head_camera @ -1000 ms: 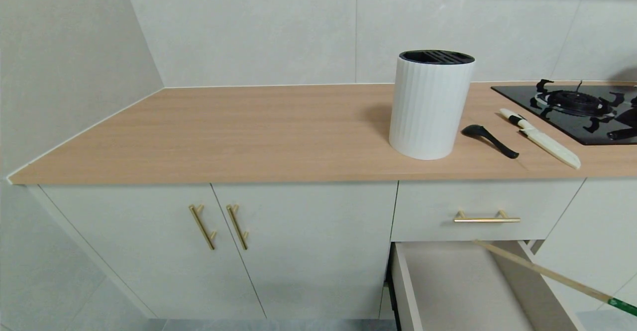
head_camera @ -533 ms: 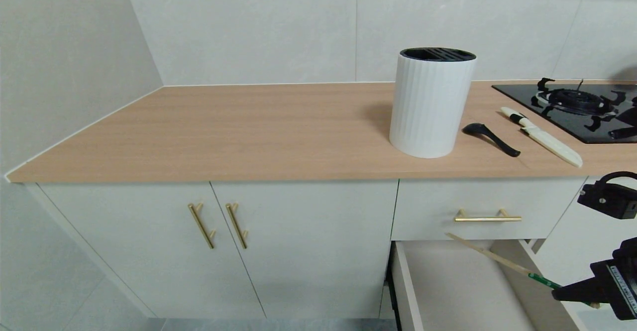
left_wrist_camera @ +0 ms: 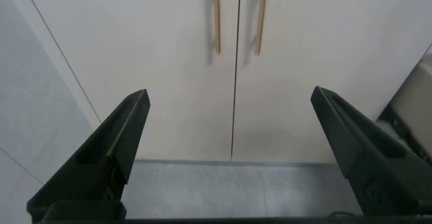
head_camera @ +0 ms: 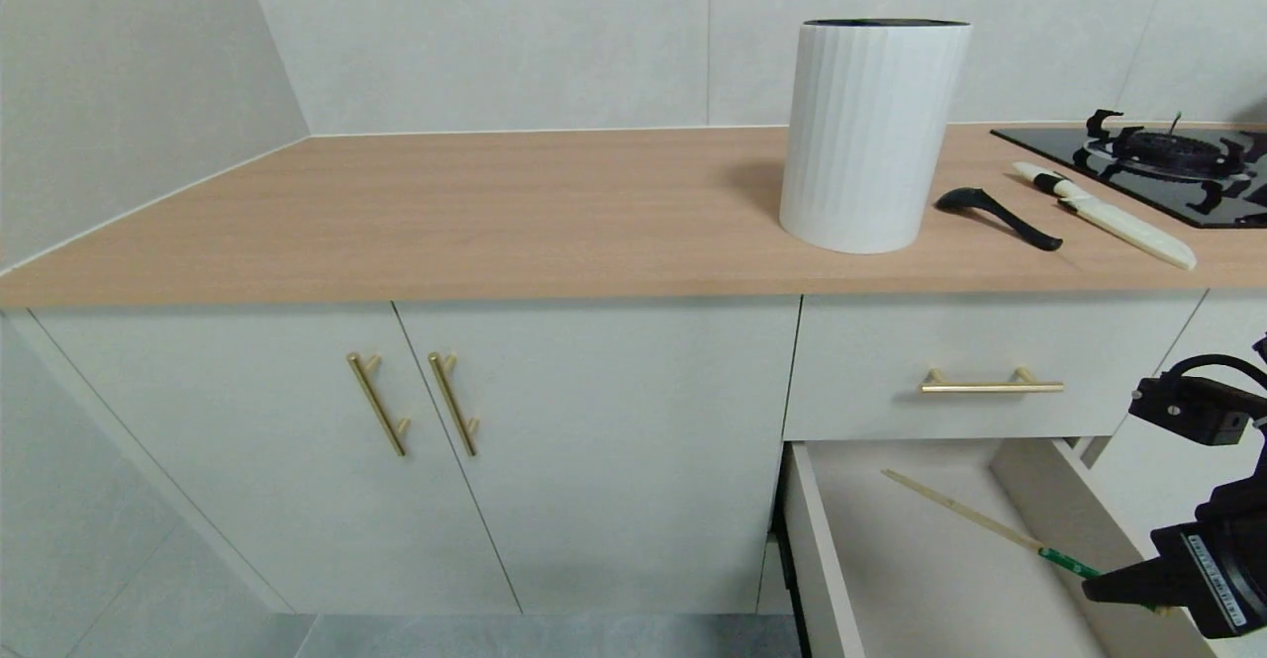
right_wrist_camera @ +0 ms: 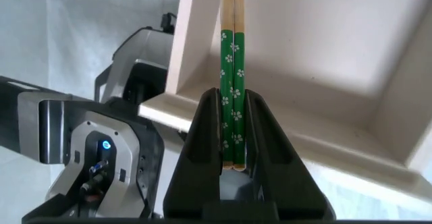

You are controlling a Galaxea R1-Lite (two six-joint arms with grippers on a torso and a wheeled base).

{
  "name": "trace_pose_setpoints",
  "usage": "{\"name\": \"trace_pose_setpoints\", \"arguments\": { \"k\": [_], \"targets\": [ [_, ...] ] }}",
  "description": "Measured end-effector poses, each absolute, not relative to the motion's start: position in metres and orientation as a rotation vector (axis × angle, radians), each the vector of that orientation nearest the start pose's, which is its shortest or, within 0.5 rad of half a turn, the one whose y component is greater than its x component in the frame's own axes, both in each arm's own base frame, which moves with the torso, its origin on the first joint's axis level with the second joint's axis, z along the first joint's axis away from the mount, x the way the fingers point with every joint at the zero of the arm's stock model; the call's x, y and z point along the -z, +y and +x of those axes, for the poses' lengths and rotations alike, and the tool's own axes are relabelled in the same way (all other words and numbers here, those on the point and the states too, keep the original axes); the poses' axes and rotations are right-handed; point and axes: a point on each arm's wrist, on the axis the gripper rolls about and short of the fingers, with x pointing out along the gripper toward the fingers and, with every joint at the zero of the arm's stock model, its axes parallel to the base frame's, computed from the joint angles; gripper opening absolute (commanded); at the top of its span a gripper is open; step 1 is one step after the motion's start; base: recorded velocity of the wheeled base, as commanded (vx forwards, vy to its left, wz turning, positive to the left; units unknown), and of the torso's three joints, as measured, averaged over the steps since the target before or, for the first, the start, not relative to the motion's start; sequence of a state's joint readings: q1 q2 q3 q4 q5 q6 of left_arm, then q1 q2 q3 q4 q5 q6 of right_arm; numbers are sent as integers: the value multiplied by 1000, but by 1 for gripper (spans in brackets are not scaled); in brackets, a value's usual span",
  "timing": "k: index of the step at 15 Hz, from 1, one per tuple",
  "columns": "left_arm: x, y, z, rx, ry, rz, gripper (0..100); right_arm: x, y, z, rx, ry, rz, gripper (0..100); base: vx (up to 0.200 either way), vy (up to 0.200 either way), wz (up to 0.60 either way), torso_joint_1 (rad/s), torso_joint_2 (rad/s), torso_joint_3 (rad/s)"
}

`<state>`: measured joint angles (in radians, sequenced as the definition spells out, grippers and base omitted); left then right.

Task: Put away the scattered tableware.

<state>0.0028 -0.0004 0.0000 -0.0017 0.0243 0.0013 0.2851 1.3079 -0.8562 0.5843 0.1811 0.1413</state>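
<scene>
Chopsticks (head_camera: 975, 519): a pair held side by side by their green flowered ends, slanting down over the floor of the open drawer (head_camera: 807, 539), tips toward its back left. I cannot tell whether the tips touch it.
Left gripper (left_wrist_camera: 229, 96): fingers (left_wrist_camera: 115, 143) wide apart with nothing between them, facing the double cabinet doors (head_camera: 416, 440) low down by the floor.
White holder (head_camera: 871, 134): upright on the countertop (head_camera: 445, 213), right of its middle.
Black spoon (head_camera: 995, 215): flat on the countertop just right of the holder, bowl toward the holder.
Knife (head_camera: 1109, 215): flat between the spoon and the stove (head_camera: 1168, 158), blade pointing toward the front edge.
Closed drawer (head_camera: 990, 366): under the counter's front edge, directly above the open one.
Right gripper (head_camera: 1109, 587): at the open drawer's front right corner, fingers pressed tight on the chopsticks' green ends (right_wrist_camera: 233, 82).
Change: the head camera now sits lower, so the whole view has shifted. A second ago only the chopsticks reached in, crossing the drawer's right wall. Now the gripper is beside the drawer and the sticks lie inside its walls. Holder, spoon and knife keep their places.
</scene>
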Motion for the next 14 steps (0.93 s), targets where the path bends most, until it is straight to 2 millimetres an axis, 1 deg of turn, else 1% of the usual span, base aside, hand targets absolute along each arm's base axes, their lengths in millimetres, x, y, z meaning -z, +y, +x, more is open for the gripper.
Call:
{"name": "trace_pose_setpoints", "arguments": {
  "k": [3,5,11,14],
  "targets": [
    [-76,0,-23,-27,-3,1,100,-193,50,156,-349,1073,72,0,0,0,0,-111,445,331],
    [-76,0,-23,-27,-3,1,100,-192,50,157,-349,1072,72,0,0,0,0,-34,264,210],
    [-76,0,-23,-27,-3,1,100,-191,51,159,-352,1057,73,0,0,0,0,-8,28,17],
    [-76,0,-23,-27,-3,1,100,-182,55,170,-355,1043,74,0,0,0,0,0,0,0]
  ]
}}
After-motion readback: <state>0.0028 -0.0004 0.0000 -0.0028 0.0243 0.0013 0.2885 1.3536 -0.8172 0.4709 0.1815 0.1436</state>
